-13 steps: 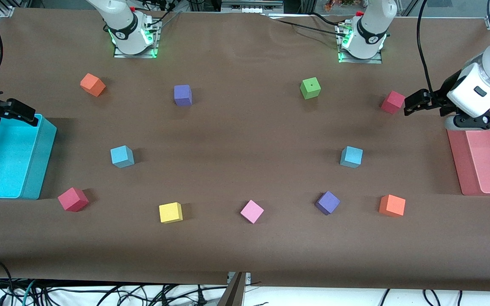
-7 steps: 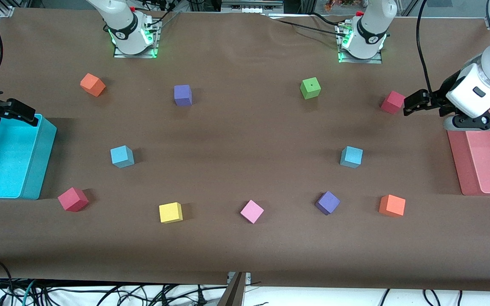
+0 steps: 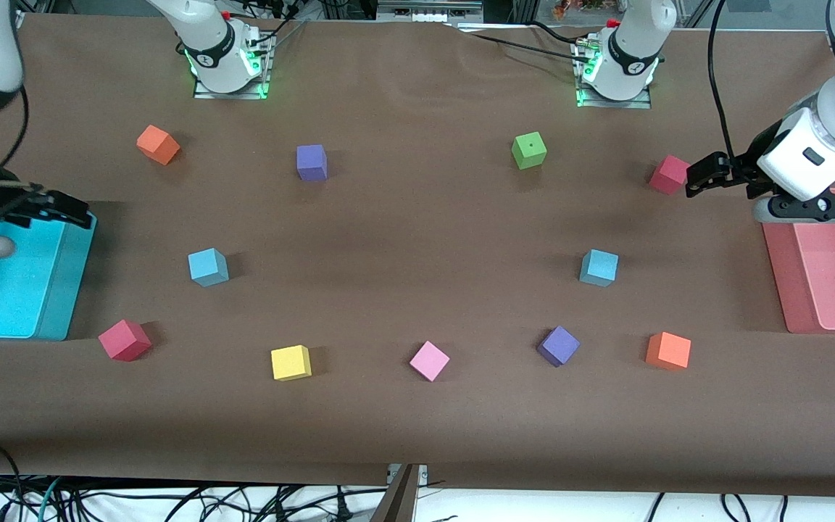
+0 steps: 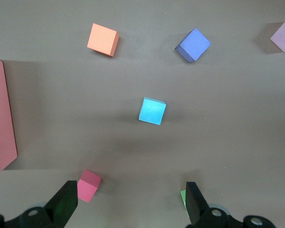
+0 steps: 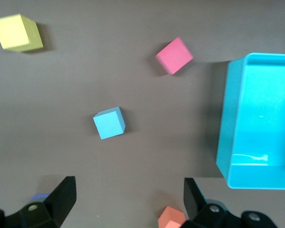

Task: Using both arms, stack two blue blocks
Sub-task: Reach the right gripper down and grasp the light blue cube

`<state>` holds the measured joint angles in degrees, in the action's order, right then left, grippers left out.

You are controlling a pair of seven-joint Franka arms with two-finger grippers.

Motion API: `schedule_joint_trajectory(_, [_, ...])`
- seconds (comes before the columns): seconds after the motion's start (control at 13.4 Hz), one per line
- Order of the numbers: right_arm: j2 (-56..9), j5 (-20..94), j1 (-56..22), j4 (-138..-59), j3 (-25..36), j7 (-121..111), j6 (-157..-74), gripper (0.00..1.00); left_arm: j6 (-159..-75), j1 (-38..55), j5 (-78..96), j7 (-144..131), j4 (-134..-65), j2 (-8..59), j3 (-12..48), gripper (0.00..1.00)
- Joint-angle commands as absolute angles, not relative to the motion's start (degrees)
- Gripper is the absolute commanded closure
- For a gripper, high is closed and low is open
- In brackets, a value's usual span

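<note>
Blocks first: you have two sky-blue foam cubes lying well apart on the brown table, neither touched. One blue block (image 3: 208, 267) sits toward the right arm's end, near the cyan bin (image 3: 62, 290) at that edge; the other blue block (image 3: 599, 267) sits toward the left arm's end, between the red cube (image 3: 669, 175) and the orange cube (image 3: 668, 351).

Your right gripper (image 3: 62, 210) hangs over the bin's rim with its fingers spread wide and nothing between them; its wrist view shows the nearby blue block (image 5: 109, 123) below.

Your left gripper (image 3: 704, 176) hovers just beside the red cube, near the pink tray (image 3: 780, 290) at its edge of the table, fingers likewise wide apart and empty.
</note>
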<state>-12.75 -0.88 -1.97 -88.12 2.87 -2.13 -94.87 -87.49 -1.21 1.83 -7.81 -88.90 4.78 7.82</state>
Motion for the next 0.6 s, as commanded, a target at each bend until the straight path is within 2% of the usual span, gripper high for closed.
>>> schedule_joint_trajectory(0.0, [-16.9, 1.3, -3.6, -87.8, 2.7, -2.1, -95.3, 0.00, -86.6, -1.1, 0.4, -7.0, -87.3, 5.4, 8.4, 0.00])
schedule_joint_trajectory(0.22, [-20.6, 2.0, -6.2, -89.3, 2.7, -3.4, -99.0, 0.00, -86.6, -1.1, 0.4, -7.0, -87.4, 5.4, 8.8, 0.00])
schedule_joint_trajectory(0.52, [-20.7, 1.9, -6.9, -100.8, 2.6, -9.1, -113.8, 0.00, -86.7, -1.1, 0.4, -7.0, -87.4, 5.4, 8.9, 0.00])
